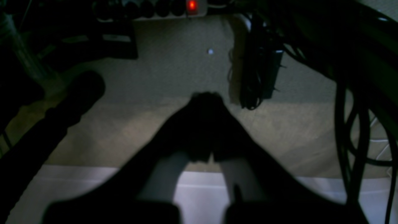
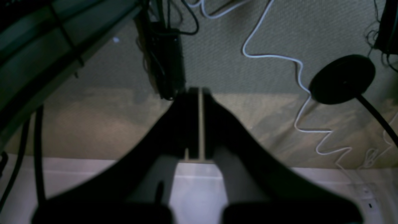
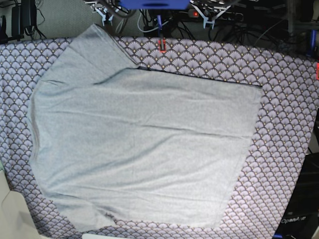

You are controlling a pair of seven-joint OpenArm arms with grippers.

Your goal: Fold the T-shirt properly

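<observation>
Base view: the T-shirt [image 3: 144, 149] is seen spread flat and unfolded on the table [image 3: 289, 99], every fold still to be made, while the left pincer [image 1: 206, 102] and right pincer [image 2: 199, 93] are held closed and empty off the cloth.

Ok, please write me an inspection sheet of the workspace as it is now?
Surface: purple fan-patterned tablecloth covers the table.
Job's things: grey T-shirt lies spread flat, one sleeve towards the far left corner, light wrinkles.
Clutter: nothing seen on the cloth.
Grippers: left gripper fingers together; right gripper fingers show a thin gap; both point at the floor, holding nothing.
Cables: white cable on the floor, dark cables hanging.
Surroundings: power strip, red switch lit.
</observation>
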